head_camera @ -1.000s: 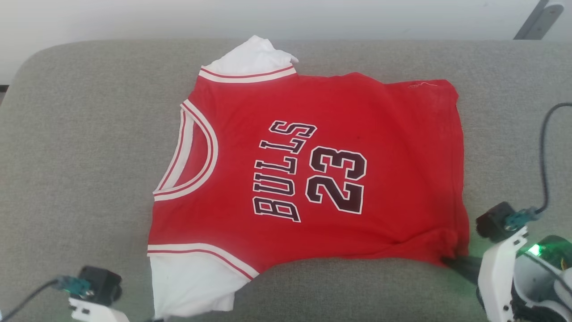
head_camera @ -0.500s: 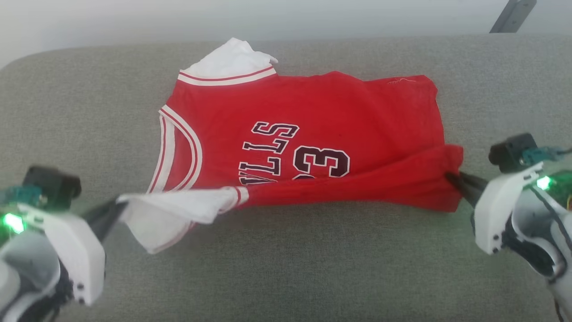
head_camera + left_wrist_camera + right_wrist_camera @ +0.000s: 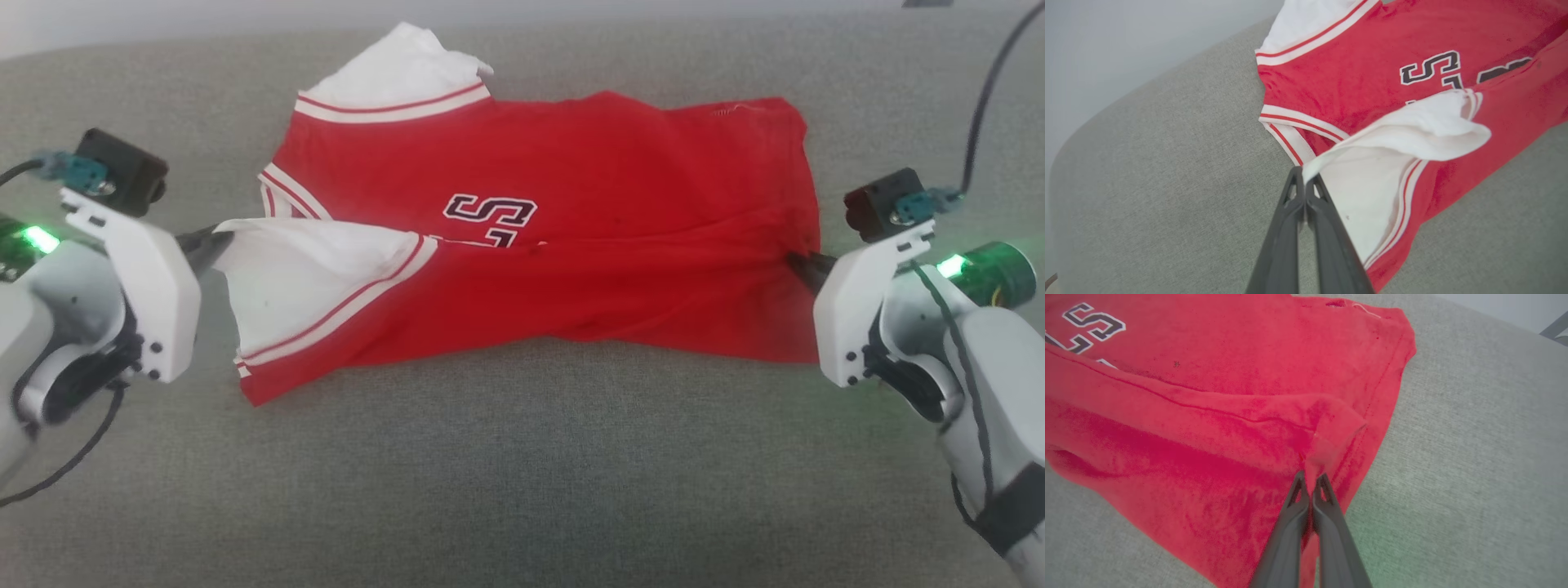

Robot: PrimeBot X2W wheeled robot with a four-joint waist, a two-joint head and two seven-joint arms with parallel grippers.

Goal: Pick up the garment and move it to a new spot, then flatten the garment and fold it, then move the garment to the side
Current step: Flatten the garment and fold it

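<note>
A: Grey cushion [image 3: 522,457], with one garment [image 3: 620,188] lying across its middle. How far along?

B: Partly folded, I'd judge. The fold is under way, with the near edge raised. Laying that edge down is left.

A: Hands?

B: Two. The left hand [image 3: 208,245] is pinched on the white sleeve [image 3: 302,278], and the right hand [image 3: 798,264] is clamped on the red hem.

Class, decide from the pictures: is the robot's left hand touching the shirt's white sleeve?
Touching. In the left wrist view the left hand is shut, its fingertips pinching the edge of the white sleeve, with no gap.
</note>
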